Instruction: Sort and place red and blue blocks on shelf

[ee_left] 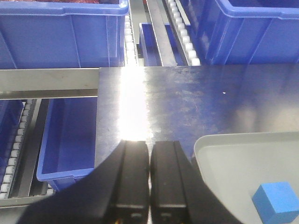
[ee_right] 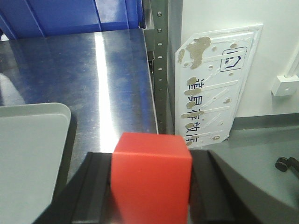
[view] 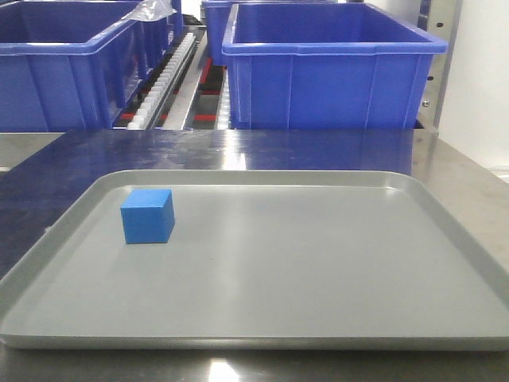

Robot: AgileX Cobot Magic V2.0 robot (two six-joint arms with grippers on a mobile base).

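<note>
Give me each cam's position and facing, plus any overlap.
Front: low, before the tray, facing the blue bins on the shelf; no robot parts visible.
Left wrist: above the steel top, facing the bins; shut left gripper at bottom.
Right wrist: facing the shelf upright; right gripper clamps the red block.
Shared: front and left wrist both show the blue block on the tray.
</note>
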